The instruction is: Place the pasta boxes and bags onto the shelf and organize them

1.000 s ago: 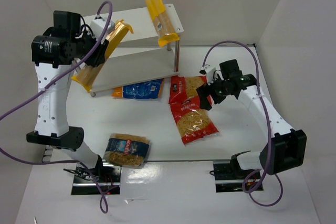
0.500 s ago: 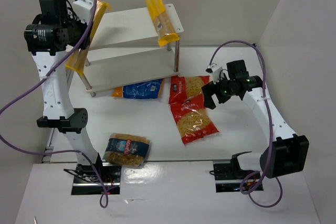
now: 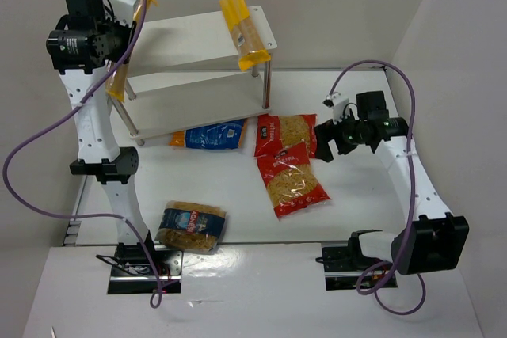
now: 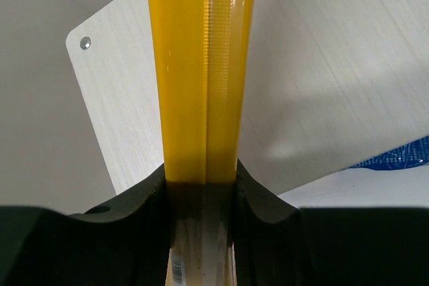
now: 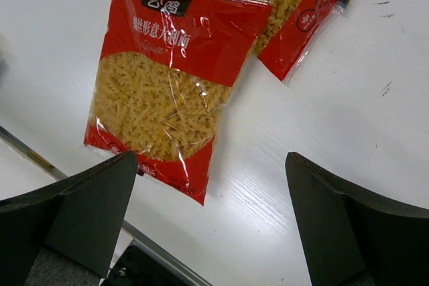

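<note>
In the top view's upper left, the left end effector (image 4: 201, 189) clamps a spaghetti pack (image 4: 201, 65) at the shelf's (image 4: 301, 98) edge. It looks long, light and brittle, so it is best held mid-length. The right end effector (image 5: 211, 192) gapes wide.

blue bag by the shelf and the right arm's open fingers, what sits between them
In the top view, the upper red bag lies flat on the table between the blue bag and the right fingers.

Bright even light, soft shadows
</note>
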Robot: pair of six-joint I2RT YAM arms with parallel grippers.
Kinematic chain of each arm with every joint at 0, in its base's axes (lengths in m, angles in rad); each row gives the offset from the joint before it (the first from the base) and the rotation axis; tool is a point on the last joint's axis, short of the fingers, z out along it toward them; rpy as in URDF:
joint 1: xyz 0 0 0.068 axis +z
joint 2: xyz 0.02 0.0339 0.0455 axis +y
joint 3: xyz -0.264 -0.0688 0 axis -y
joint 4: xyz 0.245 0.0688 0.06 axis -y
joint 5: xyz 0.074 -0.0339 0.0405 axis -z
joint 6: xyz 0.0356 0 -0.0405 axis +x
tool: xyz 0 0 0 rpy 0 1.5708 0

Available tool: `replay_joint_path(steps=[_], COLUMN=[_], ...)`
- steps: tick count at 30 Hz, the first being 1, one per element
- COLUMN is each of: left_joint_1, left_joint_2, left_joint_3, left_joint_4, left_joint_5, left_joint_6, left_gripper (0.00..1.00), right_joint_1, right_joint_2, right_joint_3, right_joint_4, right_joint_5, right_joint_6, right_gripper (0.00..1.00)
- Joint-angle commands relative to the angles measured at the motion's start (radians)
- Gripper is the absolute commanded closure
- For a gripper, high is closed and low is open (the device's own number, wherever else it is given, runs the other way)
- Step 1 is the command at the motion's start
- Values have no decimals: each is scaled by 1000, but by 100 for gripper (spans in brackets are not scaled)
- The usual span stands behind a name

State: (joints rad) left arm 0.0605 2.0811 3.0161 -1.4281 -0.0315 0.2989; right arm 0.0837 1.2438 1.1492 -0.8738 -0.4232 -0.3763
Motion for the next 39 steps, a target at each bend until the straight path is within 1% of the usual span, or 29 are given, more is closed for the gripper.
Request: replay_joint_path(steps=[1,10,15,25,35,39], left_joint_1=[9,27,36,36,36,36], left_joint_2=[-13,34,43,97,163,172], left_joint_3=[59,92,110,119,119,119], left_joint_4=[153,205,239,305,356,345], left_joint_5=[-41,-97,-136,-136,-114,-105], left_joint_6=[-38,-47,-47,-57,-75,-75], left_gripper=[100,100,100,100,100,100], right_joint_1=[-25,-64,-64,-73,-111,-111], right_joint_2=[-41,-60,-60,-81,-112,-112], right_joint_3=[-16,-34,-34,-43,-52,-52], right_joint_4=[38,38,38,47,38,29], right_joint_5=[-32,-71,-80,-89,-89,-89], right_joint_6=[-7,-7,-7,-7,-7,-7], right_gripper=[1,1,1,1,1,1])
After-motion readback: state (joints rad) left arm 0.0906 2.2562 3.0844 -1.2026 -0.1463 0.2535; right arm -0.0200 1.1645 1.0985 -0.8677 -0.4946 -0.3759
